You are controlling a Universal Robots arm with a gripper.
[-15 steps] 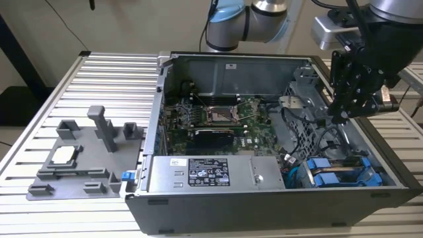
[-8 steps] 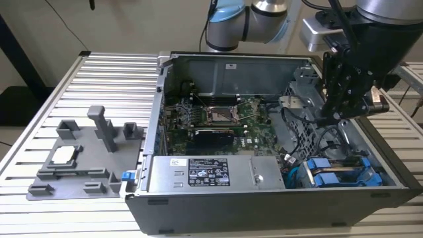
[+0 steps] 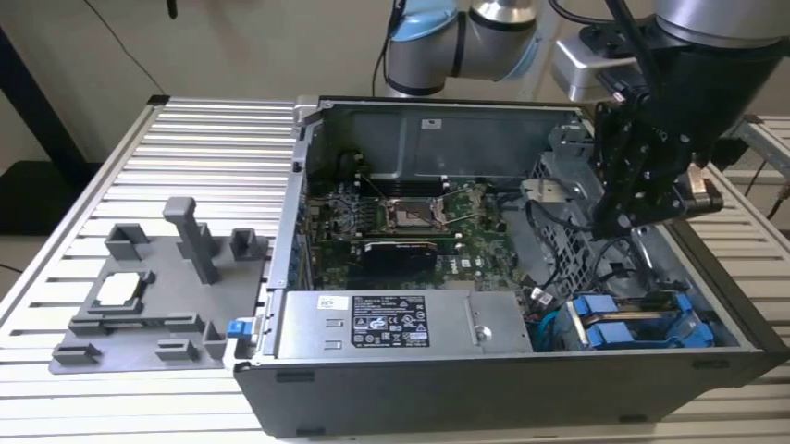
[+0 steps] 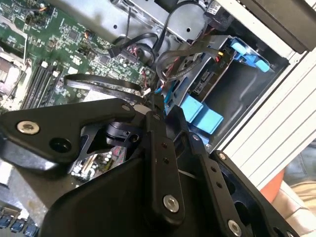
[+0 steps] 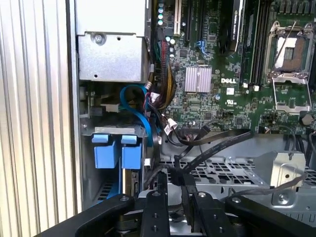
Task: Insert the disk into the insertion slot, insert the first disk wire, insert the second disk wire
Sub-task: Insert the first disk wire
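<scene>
The disk's blue carrier tabs (image 3: 627, 326) show at the case's near corner on the exterior view's right, sitting in the grey drive bay, the insertion slot (image 3: 691, 319). In both wrist views the blue tabs (image 5: 112, 150) (image 4: 200, 114) sit flush in the bay. My gripper (image 3: 621, 220) hangs above the perforated cage, a little behind the disk. Its black fingers (image 5: 163, 197) stand close together, and a flat black disk wire (image 5: 217, 145) (image 4: 98, 84) runs to the fingertips, so the gripper (image 5: 176, 183) (image 4: 157, 101) looks shut on its end.
The grey power-supply box (image 3: 395, 324) fills the case's front. The green motherboard (image 3: 408, 217) lies behind it. A curled blue cable (image 5: 140, 108) and loose black wires crowd the space beside the disk. A grey fixture plate (image 3: 148, 296) sits on the ribbed table at the exterior view's left.
</scene>
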